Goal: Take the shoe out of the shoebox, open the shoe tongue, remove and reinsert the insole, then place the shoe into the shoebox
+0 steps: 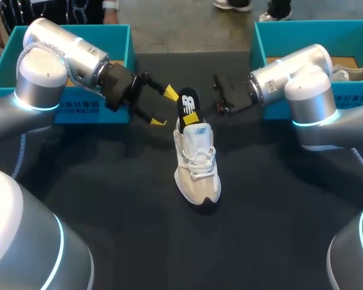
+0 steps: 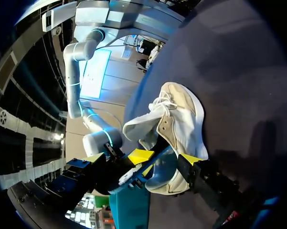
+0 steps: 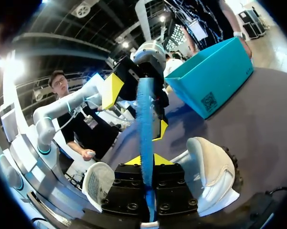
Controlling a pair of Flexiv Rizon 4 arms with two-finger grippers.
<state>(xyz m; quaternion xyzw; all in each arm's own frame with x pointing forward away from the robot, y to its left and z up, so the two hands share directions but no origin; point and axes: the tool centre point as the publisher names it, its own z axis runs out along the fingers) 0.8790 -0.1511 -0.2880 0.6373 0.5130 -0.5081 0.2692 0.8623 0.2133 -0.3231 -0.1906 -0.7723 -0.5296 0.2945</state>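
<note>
Black insole (image 1: 189, 106), risk: it stands nearly upright out of the heel opening. A push that is off its line would likely buckle it at the heel instead of sliding it toward the toe.
White shoe (image 1: 196, 166), risk: it rests on its sole with nothing bracing it, so force through the insole could tip or skid it.
Right gripper (image 3: 149, 161), state: the right wrist view shows its tips pinched on the insole's thin edge from both sides. So narrow a hold may let the insole twist or slip.
Left gripper (image 1: 163, 107), state: fingers spread, holding nothing, just left of the insole. Its wrist view shows the heel end between the tips.
Shoe, position: mid-table, toe near, heel far, below and between both grippers.
Shoeboxes: far left (image 1: 84, 110) and far right (image 1: 261, 45), well apart from the shoe.
</note>
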